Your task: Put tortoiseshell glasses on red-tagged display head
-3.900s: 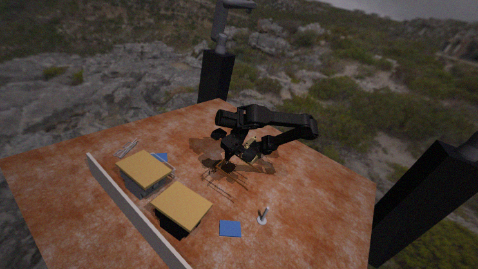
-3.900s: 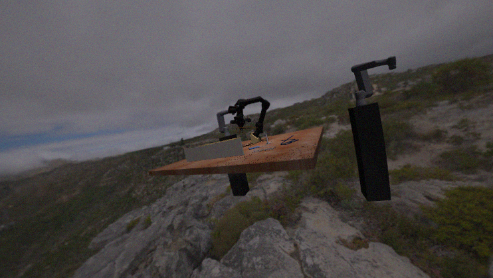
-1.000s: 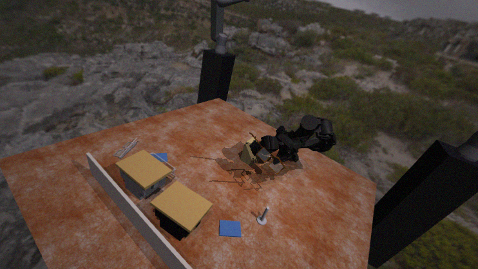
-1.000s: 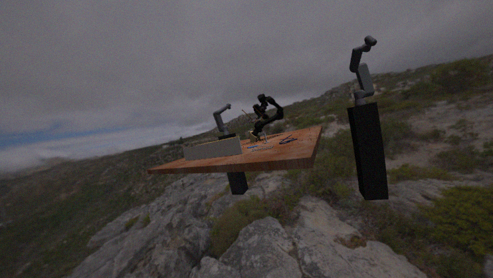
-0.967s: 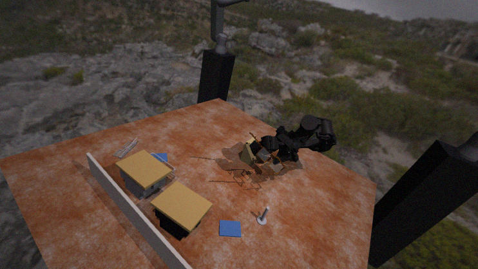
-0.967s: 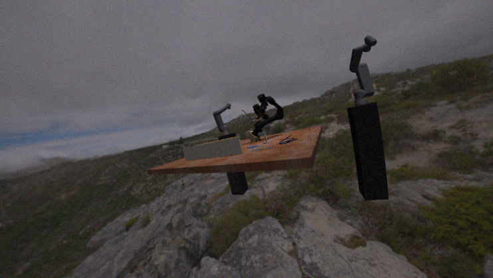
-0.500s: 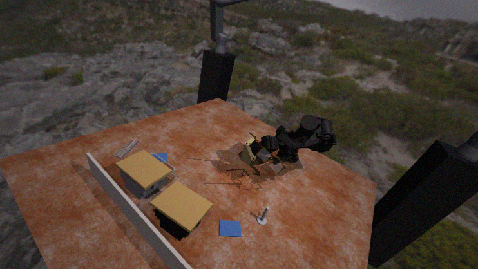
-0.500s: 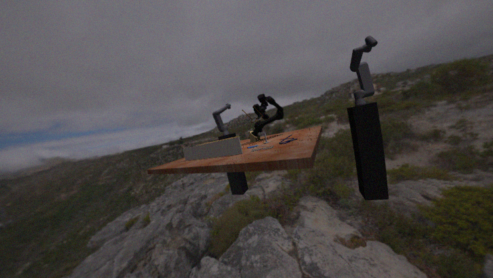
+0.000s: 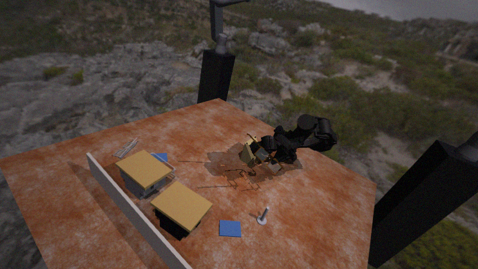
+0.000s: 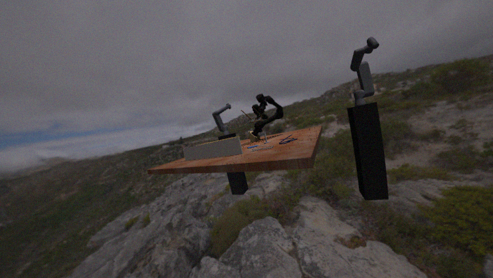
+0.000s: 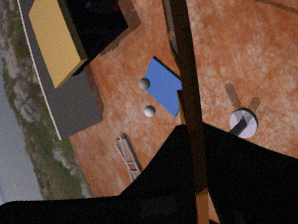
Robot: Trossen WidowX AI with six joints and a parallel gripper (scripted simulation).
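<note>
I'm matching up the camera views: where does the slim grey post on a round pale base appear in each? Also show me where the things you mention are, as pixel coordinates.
Top: the slim grey post on a round pale base [image 9: 265, 214] [image 10: 265, 138] [image 11: 243, 121] is low, right of centre.
Exterior: mid-height, slightly right of centre.
Wrist: right side, mid-height.
Shared landmark: the flat blue square [image 9: 230, 228] [image 10: 252, 146] [image 11: 164, 86] near it.

A long pale wall [image 9: 133, 206] [image 10: 213, 148] [image 11: 75, 120] blocks passage on the front-left side of the two yellow-topped boxes [image 9: 143, 168] [image 9: 181, 206]; a narrow gap separates them.

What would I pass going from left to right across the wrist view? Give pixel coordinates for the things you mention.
A tan-topped box [image 9: 180, 205] [image 11: 55, 42] → a folded wire frame [image 9: 126, 147] [image 11: 129, 157] → a blue pad [image 9: 230, 228] [image 11: 162, 85] → a brown glasses temple [image 11: 192, 107] → a pale round base [image 9: 261, 220] [image 11: 240, 117].
</note>
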